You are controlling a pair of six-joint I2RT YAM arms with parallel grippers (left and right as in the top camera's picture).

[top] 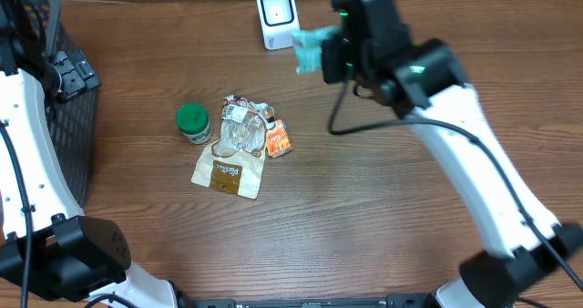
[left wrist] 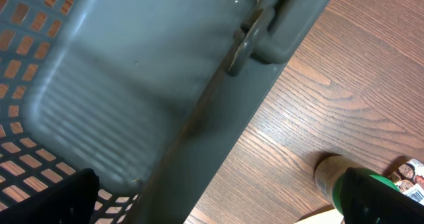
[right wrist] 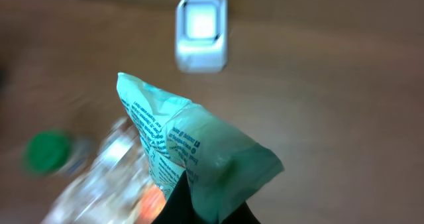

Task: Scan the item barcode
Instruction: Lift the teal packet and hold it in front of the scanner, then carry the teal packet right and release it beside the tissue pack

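Wooden table (top: pixel 364 217), seen from overhead: right gripper (top: pixel 330 57) clamps a teal packet (top: pixel 310 48) just right of the far white scanner (top: pixel 277 16). Only its wrist view shows the packet's print. Left gripper (top: pixel 71 76) gapes wide beside the basket (top: pixel 68 144).

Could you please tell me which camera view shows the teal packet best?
The right wrist view: the teal packet appears large, its printed text visible, pinched by the right pincer. The overhead view shows it only as a small blurred shape near the scanner. The left wrist view does not show it.
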